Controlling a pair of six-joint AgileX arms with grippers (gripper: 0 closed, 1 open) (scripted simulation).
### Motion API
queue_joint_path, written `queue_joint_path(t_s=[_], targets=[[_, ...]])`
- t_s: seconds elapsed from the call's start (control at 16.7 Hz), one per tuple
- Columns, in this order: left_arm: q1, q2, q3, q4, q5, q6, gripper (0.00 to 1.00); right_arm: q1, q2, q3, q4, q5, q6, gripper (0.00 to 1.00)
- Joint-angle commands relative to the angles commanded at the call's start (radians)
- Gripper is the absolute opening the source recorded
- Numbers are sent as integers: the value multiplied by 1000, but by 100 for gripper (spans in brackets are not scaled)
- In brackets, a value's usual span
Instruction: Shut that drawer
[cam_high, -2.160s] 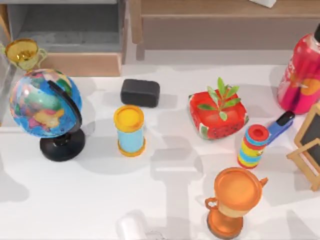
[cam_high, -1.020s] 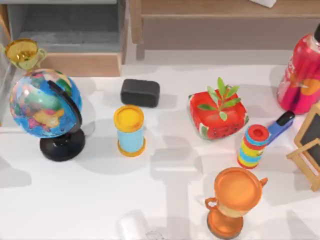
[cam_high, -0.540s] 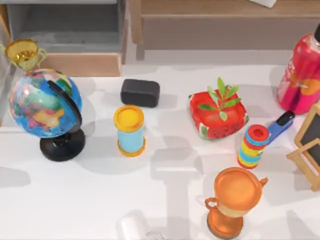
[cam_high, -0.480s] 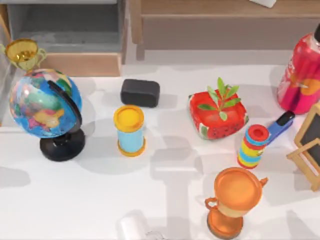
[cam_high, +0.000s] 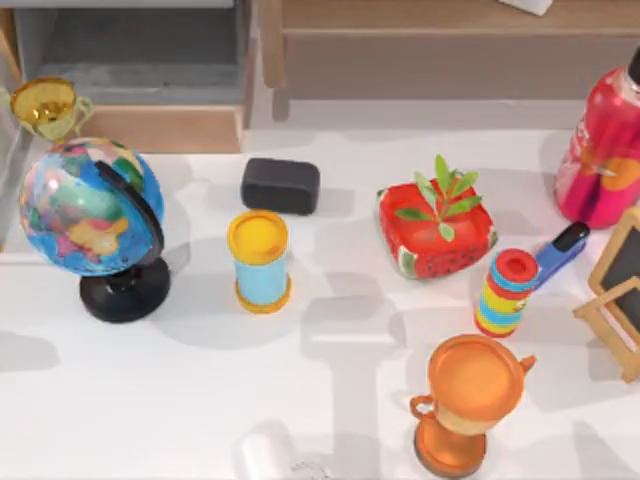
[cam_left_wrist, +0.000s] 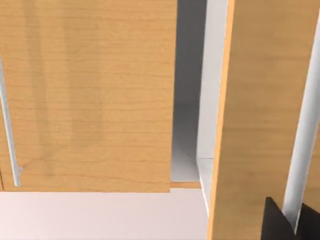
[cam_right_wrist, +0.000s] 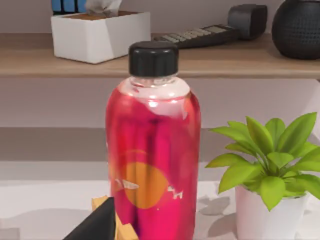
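The drawer (cam_high: 150, 128) stands pulled out at the table's back left in the top view. Its light tan front board faces the table's front and its grey inside (cam_high: 130, 45) lies open. A globe (cam_high: 90, 208) on a black stand and a small gold trophy (cam_high: 45, 105) stand right in front of its left half. In the left wrist view light wooden boards (cam_left_wrist: 90, 95) stand very close, with a narrow grey gap between them, and a dark part of my left gripper (cam_left_wrist: 277, 222) shows at the edge. A dark part of my right gripper (cam_right_wrist: 97, 225) sits before a red bottle (cam_right_wrist: 152, 165).
Behind the table runs a longer wooden furniture piece (cam_high: 450, 55). On the table stand a black box (cam_high: 280, 185), a yellow-lidded blue can (cam_high: 258, 260), a red planter (cam_high: 435, 230), a striped cylinder (cam_high: 507, 292), an orange trophy (cam_high: 468, 400), the red bottle (cam_high: 605, 150) and a small easel (cam_high: 620, 290).
The drawer and the objects have stayed put. A shadow at the table's left edge has shifted a little.
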Motion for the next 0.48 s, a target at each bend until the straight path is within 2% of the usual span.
queue_joint_path(t_s=[0.48], targets=[[-57, 41, 103, -57, -56, -2, 0, 0, 0, 0, 0, 0, 0, 100]])
